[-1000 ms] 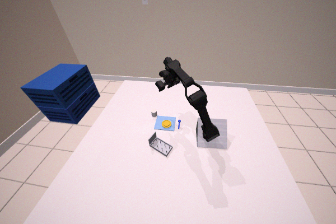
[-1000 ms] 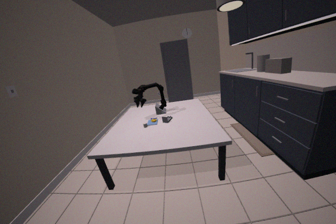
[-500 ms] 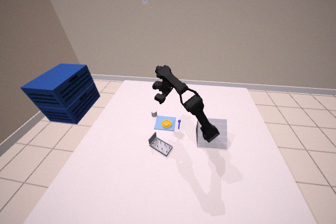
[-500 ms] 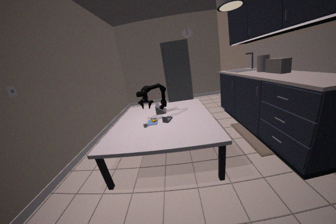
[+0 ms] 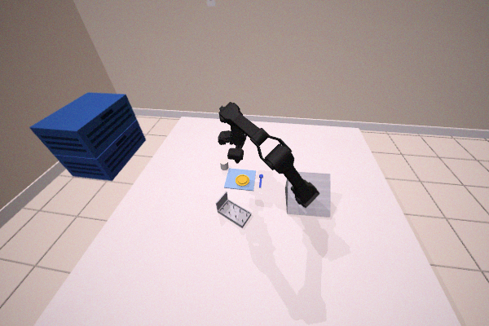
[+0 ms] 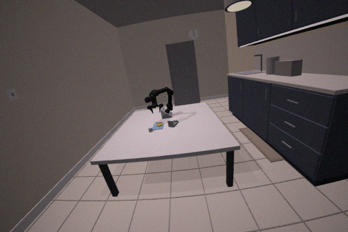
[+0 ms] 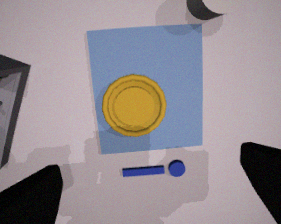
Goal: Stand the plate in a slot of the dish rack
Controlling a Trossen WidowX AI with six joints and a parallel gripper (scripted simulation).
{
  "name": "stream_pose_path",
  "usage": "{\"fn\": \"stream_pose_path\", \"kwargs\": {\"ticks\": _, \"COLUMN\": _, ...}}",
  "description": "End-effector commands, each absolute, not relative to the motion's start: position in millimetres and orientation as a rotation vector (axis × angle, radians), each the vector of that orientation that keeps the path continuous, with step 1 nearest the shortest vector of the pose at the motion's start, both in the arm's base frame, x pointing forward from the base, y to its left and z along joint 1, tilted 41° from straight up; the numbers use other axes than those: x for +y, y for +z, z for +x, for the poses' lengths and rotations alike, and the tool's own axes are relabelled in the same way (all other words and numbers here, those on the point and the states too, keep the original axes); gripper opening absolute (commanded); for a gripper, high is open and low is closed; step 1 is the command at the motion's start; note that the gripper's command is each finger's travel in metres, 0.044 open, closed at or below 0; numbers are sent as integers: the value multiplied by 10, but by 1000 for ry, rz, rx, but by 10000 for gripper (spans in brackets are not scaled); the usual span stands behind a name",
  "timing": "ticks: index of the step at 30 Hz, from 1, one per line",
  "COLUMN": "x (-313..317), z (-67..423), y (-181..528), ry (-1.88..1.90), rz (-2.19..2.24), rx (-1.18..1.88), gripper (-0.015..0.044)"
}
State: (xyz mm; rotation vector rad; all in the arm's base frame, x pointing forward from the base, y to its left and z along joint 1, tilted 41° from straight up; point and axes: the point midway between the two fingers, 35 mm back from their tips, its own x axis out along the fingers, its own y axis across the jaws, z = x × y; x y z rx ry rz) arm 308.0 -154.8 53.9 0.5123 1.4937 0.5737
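Observation:
A yellow plate [image 5: 242, 180] [image 6: 159, 124] [image 7: 134, 104] lies flat on a light blue mat [image 5: 231, 175] [image 7: 180, 56] on the white table [image 5: 163, 265] [image 6: 188, 136]. The grey dish rack [image 5: 233, 210] [image 6: 173, 123] [image 7: 4, 116] stands beside the mat, apart from it and with nothing in it. My gripper [image 5: 229, 147] [image 6: 155, 109] [image 7: 152, 164] is open and empty. It hangs well above the table near the mat's far edge and looks down on the plate.
A blue spoon [image 5: 261, 180] [image 7: 153, 169] lies beside the mat. A small grey cup [image 5: 223, 166] [image 6: 150, 130] stands at the mat's corner. The arm's base stands on a grey pad [image 5: 322, 187]. Blue crates [image 5: 90, 134] stand on the floor to the left of the table.

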Motion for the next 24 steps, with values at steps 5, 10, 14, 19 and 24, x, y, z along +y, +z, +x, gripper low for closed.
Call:
{"fn": "stream_pose_path", "kwargs": {"ticks": 5, "x": -1167, "z": 3084, "y": 100, "ry": 588, "rz": 499, "rx": 1501, "gripper": 400}}
{"fn": "stream_pose_path", "kwargs": {"ticks": 10, "x": -804, "z": 2981, "y": -280, "ry": 591, "rz": 502, "rx": 1500, "gripper": 400}}
{"fn": "stream_pose_path", "kwargs": {"ticks": 14, "x": -785, "z": 2954, "y": -309, "ry": 592, "rz": 502, "rx": 1500, "gripper": 400}}
{"fn": "stream_pose_path", "kwargs": {"ticks": 19, "x": -748, "z": 2955, "y": -354, "ry": 590, "rz": 505, "rx": 1502, "gripper": 400}}
{"fn": "stream_pose_path", "kwargs": {"ticks": 24, "x": -696, "z": 2955, "y": -418, "ry": 589, "rz": 507, "rx": 1503, "gripper": 400}}
